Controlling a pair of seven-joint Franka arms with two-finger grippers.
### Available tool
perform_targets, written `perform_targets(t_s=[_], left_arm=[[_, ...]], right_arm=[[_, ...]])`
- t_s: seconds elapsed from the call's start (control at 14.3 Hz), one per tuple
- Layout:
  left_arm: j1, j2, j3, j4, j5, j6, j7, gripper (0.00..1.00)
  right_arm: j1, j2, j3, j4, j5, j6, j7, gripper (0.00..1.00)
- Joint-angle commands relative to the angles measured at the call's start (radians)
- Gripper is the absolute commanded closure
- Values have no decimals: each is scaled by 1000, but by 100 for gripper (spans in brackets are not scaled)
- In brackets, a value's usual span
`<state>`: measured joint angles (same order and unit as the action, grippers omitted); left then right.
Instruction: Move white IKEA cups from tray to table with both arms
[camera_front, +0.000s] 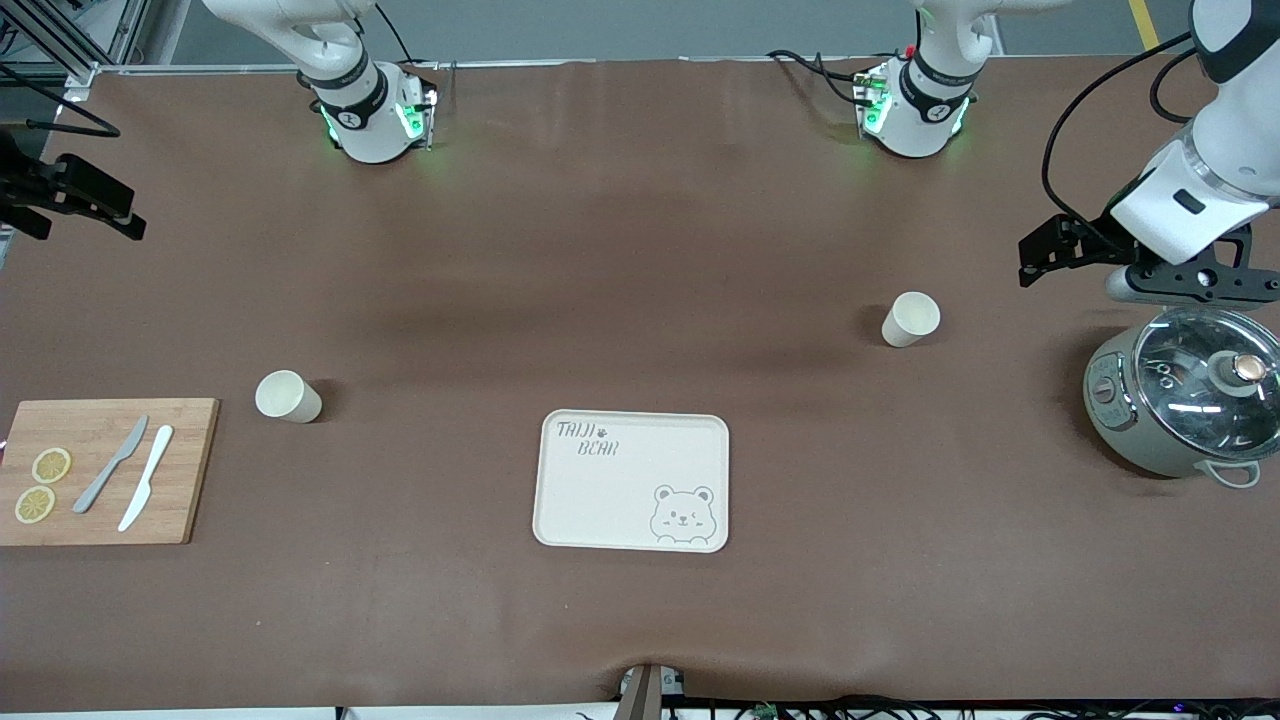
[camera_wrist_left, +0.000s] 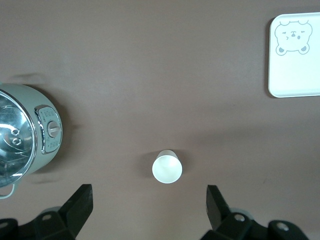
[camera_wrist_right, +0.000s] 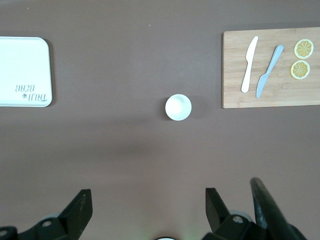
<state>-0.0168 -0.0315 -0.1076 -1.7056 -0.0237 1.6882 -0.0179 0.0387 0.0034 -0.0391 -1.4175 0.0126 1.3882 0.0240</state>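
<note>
tray (camera_front: 632, 480) bare — cups (camera_front: 909, 319) apart; left gripper (camera_wrist_left: 149, 207), right gripper (camera_wrist_right: 147, 209) high, jaws wide.

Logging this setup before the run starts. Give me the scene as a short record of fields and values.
cup one: small cream-white tapered cup, upright on the table beside the bamboo cutting board
cup two: matching cup, upright toward the left arm's end
tray: cream rectangular bear-print tray, nothing on it
left gripper: open, over the table near the grey glass-lidded cooker
right gripper: open, holding nothing
</note>
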Motion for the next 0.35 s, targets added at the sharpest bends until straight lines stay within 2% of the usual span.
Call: perform_targets(t_s=[0.0,0.28], left_arm=[[-2,-2,0,3,-9,-13,-11,0],[0,-2,0,3,-9,-15,-14,0]], right_arm=[[13,4,-13,17,1,-5,-12,0],[12,6,-13,17,3,-5,-10,0]])
